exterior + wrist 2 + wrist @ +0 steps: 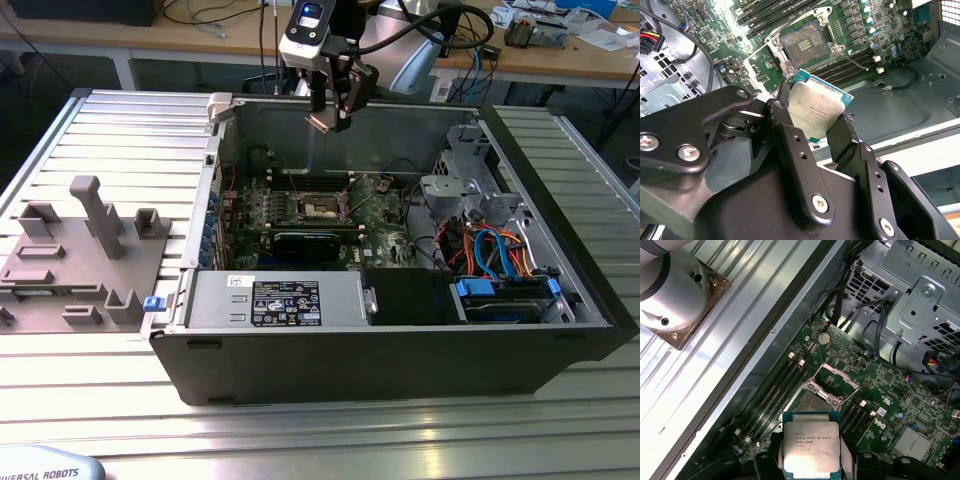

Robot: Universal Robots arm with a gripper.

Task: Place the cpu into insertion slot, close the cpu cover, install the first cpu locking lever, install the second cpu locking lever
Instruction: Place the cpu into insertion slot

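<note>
While tool (816, 111) grips cpu (811, 447), insertion slot (804, 46) uncovered

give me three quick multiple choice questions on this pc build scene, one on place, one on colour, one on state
1. Where is the thin square silvery cpu? A on the grey tray; B gripped in the black end effector; C on the black labelled box.
2. What colour is the large flat circuit board? A green; B red; C white.
3. The small dark square metal-rimmed insertion slot is: A empty and uncovered; B filled; C covered.
Key: B, it is clamped by its edges, clear of the board; A, green shows in both wrist views; A, its bare contacts show.
</note>
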